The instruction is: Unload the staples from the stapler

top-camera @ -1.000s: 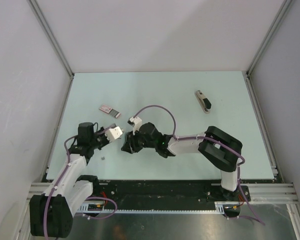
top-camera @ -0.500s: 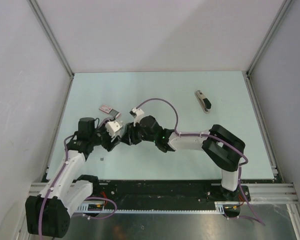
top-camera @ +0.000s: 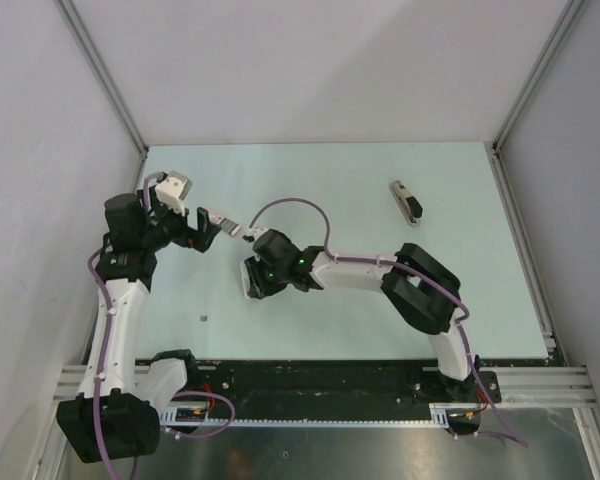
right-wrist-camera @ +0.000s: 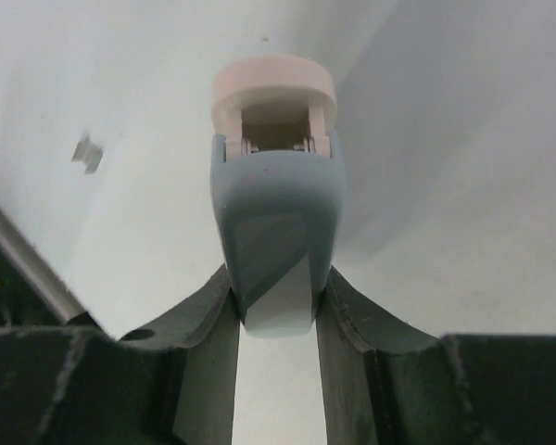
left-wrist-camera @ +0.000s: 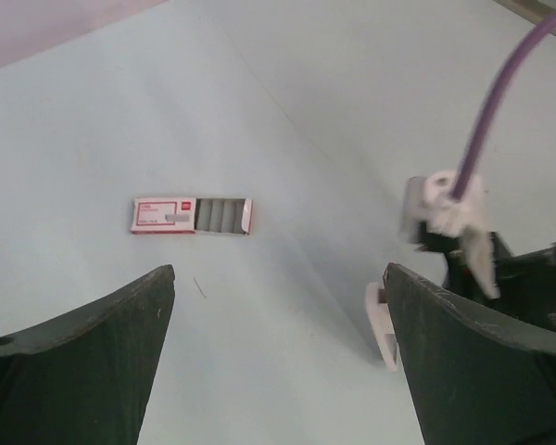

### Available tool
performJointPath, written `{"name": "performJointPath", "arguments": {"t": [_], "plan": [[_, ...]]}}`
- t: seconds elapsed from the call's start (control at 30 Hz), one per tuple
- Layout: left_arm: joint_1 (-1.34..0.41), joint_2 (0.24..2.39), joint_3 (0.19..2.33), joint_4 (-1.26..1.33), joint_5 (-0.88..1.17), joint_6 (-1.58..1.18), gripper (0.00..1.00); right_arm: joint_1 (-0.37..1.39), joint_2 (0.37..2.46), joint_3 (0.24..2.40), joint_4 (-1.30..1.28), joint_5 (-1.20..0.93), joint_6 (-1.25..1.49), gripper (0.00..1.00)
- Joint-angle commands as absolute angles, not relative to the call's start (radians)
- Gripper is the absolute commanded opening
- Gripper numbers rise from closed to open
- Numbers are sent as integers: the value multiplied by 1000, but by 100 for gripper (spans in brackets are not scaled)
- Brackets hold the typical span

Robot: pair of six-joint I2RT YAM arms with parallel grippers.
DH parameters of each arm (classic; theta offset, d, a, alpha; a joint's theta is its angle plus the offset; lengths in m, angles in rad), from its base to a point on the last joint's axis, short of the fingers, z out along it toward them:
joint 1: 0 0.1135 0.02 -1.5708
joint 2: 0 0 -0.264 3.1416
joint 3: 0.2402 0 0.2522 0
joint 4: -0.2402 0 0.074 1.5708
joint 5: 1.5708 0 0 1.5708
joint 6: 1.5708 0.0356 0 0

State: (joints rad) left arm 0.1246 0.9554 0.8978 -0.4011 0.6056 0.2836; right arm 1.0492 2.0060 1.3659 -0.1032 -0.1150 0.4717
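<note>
My right gripper [right-wrist-camera: 278,287] is shut on a blue-grey stapler [right-wrist-camera: 276,195] with a pinkish-white end. It holds the stapler low over the table at the middle left [top-camera: 250,283]. The stapler's pale edge also shows in the left wrist view [left-wrist-camera: 382,324]. A tiny grey block of staples [right-wrist-camera: 88,153] lies loose on the table, nearer the front [top-camera: 204,318]. My left gripper [left-wrist-camera: 278,278] is open and empty. It hangs over the left of the table [top-camera: 205,238], apart from the stapler.
A red-and-white staple box [left-wrist-camera: 193,215] lies slid open just beyond my left gripper [top-camera: 215,217]. A slim dark bar with a beige strip [top-camera: 407,202] lies at the back right. Grey walls with metal frame posts close in the table.
My left gripper has opened and drawn back up, away from the right gripper. The right gripper has turned and shifted slightly left, with the stapler still in it.
</note>
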Motion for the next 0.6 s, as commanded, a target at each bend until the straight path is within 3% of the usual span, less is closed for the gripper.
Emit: {"name": "performJointPath", "arguments": {"t": [0.0, 0.13, 0.2, 0.33, 0.47, 0.57], "plan": [[135, 957, 905, -386, 592, 151, 99, 1089, 2126, 1577, -420, -31, 396, 2], [135, 956, 884, -375, 576, 143, 100, 1119, 2231, 1761, -567, 23, 377, 9], [136, 953, 876, -371, 560, 143, 99, 1123, 2279, 1840, -619, 25, 380, 21], [137, 948, 866, -359, 511, 125, 99, 1125, 2351, 1954, -687, 30, 384, 58], [137, 953, 861, -354, 486, 97, 100, 1132, 2377, 2006, -704, 53, 398, 81], [136, 954, 855, -337, 455, 78, 99, 1131, 2361, 2010, -682, 36, 413, 90]]}}
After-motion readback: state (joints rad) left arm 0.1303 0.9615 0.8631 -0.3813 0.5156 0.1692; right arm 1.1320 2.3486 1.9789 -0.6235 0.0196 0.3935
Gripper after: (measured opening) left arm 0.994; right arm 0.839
